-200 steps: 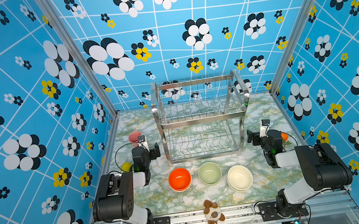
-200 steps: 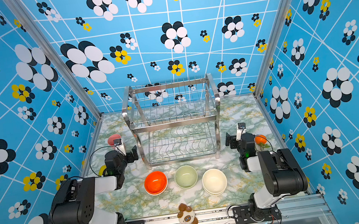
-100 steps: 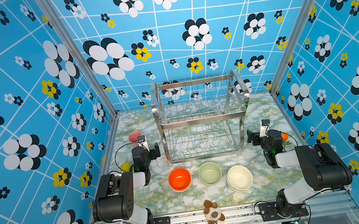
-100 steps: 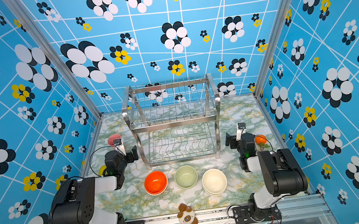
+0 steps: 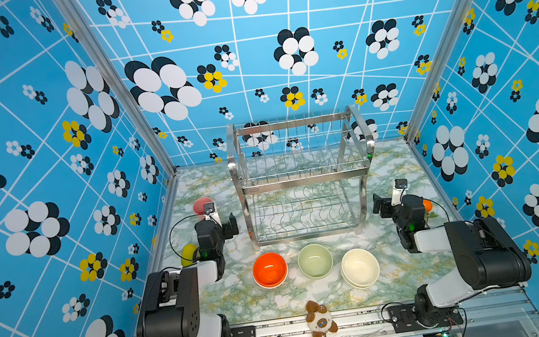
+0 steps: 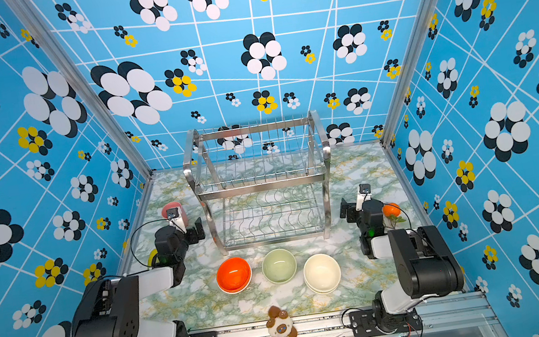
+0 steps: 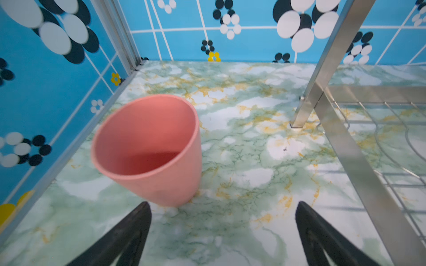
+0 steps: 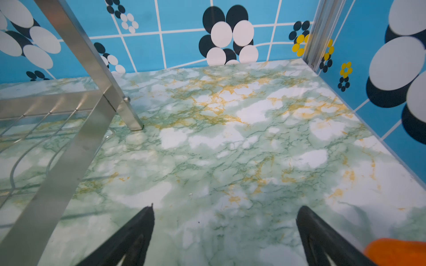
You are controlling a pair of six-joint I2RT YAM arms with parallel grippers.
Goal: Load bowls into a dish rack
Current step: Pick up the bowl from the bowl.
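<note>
Nearest of all, well short of the dish rack (image 5: 302,181), a plush toy (image 5: 320,319) sits on the front rail, clear of any sensible path. Between it and the rack the bowls stand upright in a row on the table (image 5: 243,298). The orange bowls (image 5: 269,269), two nested to judge by the doubled rim, are before the rack's left front leg. The green bowl (image 5: 314,260) is before its middle, and the cream bowls (image 5: 360,267), likewise nested, are before its right front leg. None is in the rack yet, so the step in hand looks like the first reach. The left gripper (image 7: 222,207) hangs just off the rack's left side, jaws spread wide and empty. The right gripper (image 8: 224,209) hangs just off its right side, jaws equally wide and empty. Each arm would do well to draw back from the rack to its own end of the row and pinch only the top bowl's rim. It can then tip that bowl on edge and lower it between the lower tier's prongs. Glossy rims may slip, so a deep bite seems wise. The pink cup (image 7: 147,147), off the rack's left side, and the orange fruit (image 5: 427,205), off its right, are best left alone.
</note>
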